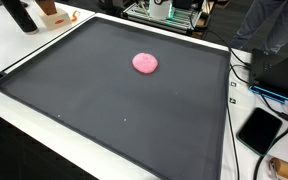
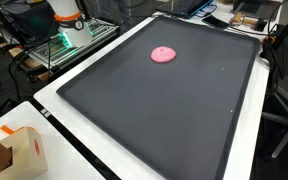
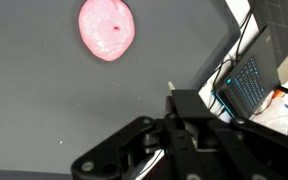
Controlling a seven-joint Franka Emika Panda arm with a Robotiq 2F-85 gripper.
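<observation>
**Sam:** One pink blob (image 3: 107, 28) is all that lies on the big dark mat (image 1: 104, 115). In both exterior views it sits alone, closer to the far edge than the near one, and nothing touches it.

**Mia:** Where is the gripper (image 3: 174, 135)?

**Sam:** Only the wrist view shows it. It is the dark shape low in that picture, up above the mat. The blob is out in front of it and a bit to one side, well apart from it.

**Mia:** Are its jaws open?

**Sam:** Only a little. That part is dark and blurry, but the fingers are nearly closed. I cannot tell whether there is anything in them.

**Mia:** How should it reach for the blob?

**Sam:** I think it should slide over until the blob is right under its middle. Then it should stay closed, in case there is something in its fingers, and come down to the blob. The blob looks soft, so a gentle touch is best. It should also stay away from the laptop (image 3: 246, 80) beside the mat.
</observation>
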